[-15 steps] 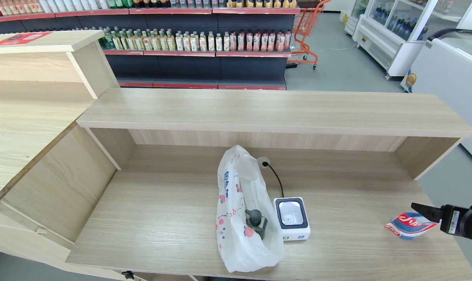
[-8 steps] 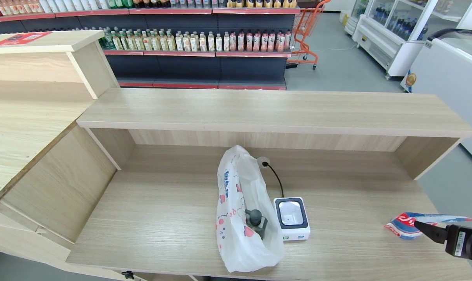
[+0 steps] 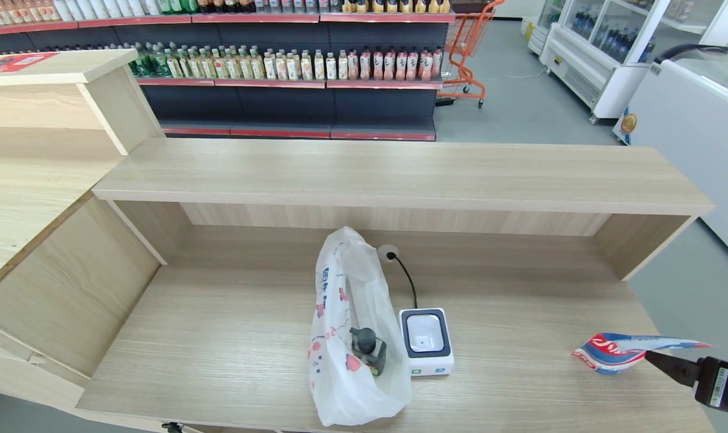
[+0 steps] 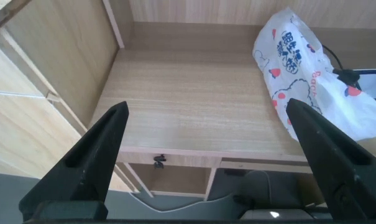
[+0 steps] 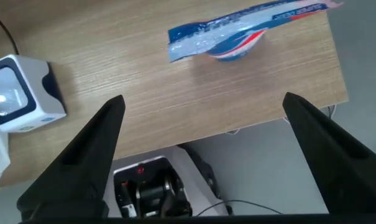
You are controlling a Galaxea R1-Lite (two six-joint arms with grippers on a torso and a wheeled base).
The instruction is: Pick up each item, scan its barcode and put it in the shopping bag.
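Observation:
A red, white and blue snack packet [image 3: 616, 352] lies at the counter's right end, one tip poking past the edge. My right gripper [image 3: 662, 364] hovers just on the near side of it, open and empty; in the right wrist view the packet [image 5: 237, 34] lies beyond the spread gripper [image 5: 204, 102]. The white shopping bag [image 3: 346, 337] lies open at mid-counter with a dark capped item [image 3: 367, 349] inside. The white barcode scanner [image 3: 425, 340] stands against the bag's right side. My left gripper [image 4: 207, 107] hangs open off the counter's front edge, left of the bag [image 4: 306, 74].
The scanner's black cable [image 3: 407, 276] runs back to a round port in the counter. A raised wooden shelf [image 3: 400, 174] spans the back, with side walls left and right. The counter's right edge [image 5: 337, 74] drops to the floor beside the packet.
The head camera has shifted, sliding the whole scene left. My right gripper has drawn back toward the near edge, uncovering the packet's right end. Bag and scanner have not moved.

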